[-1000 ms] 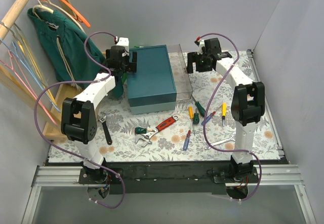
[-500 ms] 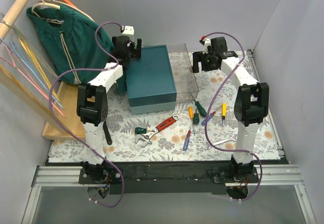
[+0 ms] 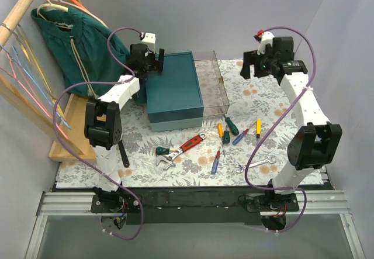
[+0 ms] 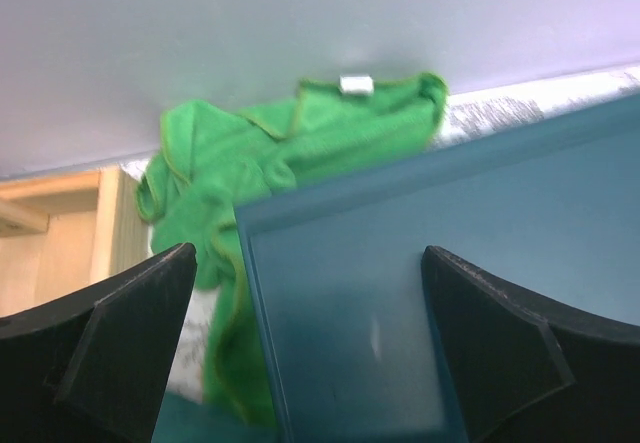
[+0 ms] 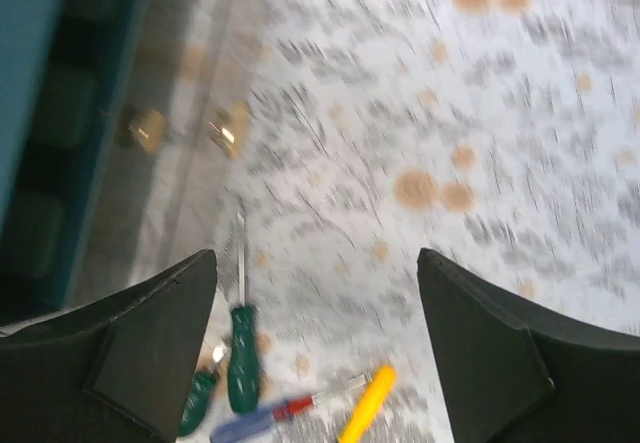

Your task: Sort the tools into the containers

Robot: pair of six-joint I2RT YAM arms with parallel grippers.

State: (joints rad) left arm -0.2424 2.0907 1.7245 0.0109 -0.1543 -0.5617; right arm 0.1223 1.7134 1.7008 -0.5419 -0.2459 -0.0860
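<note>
Several tools lie on the floral table front of centre: two green screwdrivers (image 3: 231,124), two yellow ones (image 3: 258,125), two blue-handled ones (image 3: 215,162), a red-handled adjustable wrench (image 3: 190,143), a green-handled tool (image 3: 163,151), a silver spanner (image 3: 255,165) and a black wrench (image 3: 123,152). The clear box (image 3: 213,82) stands beside the teal box (image 3: 174,89). My left gripper (image 3: 153,66) (image 4: 310,348) is open and empty over the teal box's back left corner. My right gripper (image 3: 256,67) (image 5: 315,353) is open and empty, raised at the back right, and sees a green screwdriver (image 5: 241,359).
A green cloth (image 4: 260,163) lies behind the teal box by the back wall. A dark green garment (image 3: 82,48) hangs on a wooden rack (image 3: 17,13) at the left. Walls close the table at the back and right.
My right arm has swung up and to the right, away from the clear box. My left arm moved back to the teal box's rear corner.
</note>
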